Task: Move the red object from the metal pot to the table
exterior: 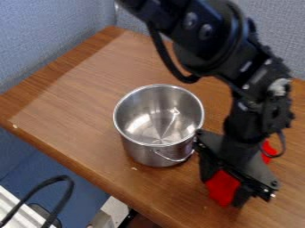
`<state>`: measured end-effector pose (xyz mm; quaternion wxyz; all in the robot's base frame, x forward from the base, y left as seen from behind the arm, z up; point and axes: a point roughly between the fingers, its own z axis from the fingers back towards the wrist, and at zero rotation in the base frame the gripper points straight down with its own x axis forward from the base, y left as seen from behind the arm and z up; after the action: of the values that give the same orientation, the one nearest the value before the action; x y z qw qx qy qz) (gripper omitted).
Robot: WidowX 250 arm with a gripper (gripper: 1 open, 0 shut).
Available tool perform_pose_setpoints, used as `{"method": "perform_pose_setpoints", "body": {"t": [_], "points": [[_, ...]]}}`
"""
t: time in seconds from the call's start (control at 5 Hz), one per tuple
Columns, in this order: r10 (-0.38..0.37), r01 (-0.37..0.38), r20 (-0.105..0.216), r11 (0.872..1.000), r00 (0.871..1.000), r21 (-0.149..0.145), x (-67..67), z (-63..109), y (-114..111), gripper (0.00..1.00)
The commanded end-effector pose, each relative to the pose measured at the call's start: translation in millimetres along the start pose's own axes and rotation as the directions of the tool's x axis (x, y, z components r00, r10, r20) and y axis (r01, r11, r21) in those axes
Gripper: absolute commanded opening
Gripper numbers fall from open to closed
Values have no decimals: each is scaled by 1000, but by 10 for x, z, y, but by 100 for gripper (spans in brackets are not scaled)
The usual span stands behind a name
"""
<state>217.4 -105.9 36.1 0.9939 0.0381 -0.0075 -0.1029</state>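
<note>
The red object (226,187) lies on the table (71,89) to the right of the metal pot (158,125). My gripper (230,181) points straight down over it. One black finger stands on each side, and both sit close against the block. Only the lower part of the block between the fingers and a small red tip (269,150) behind the hand show. The pot stands upright with nothing inside it, and its right handle is just left of my fingers.
The table's front edge runs diagonally across the lower left, with the drop to the floor beyond it. A black cable (36,200) loops above a white frame at the lower left. A blue wall stands behind the table.
</note>
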Motion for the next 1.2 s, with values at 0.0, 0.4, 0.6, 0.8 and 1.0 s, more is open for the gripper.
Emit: {"method": "perform_pose_setpoints", "body": {"t": [0.0,0.4,0.6,0.8,1.0], "points": [[13,-13,43,1000,999,-13,122,270,-227,0],[172,-172,19,985,985,-1,314,279,-199,0],[167,-168,17,986,986,3,258,169,-91,0],[172,-173,13,985,985,8,188,36,67,0],[168,-169,21,986,986,16,232,95,78,0]]}}
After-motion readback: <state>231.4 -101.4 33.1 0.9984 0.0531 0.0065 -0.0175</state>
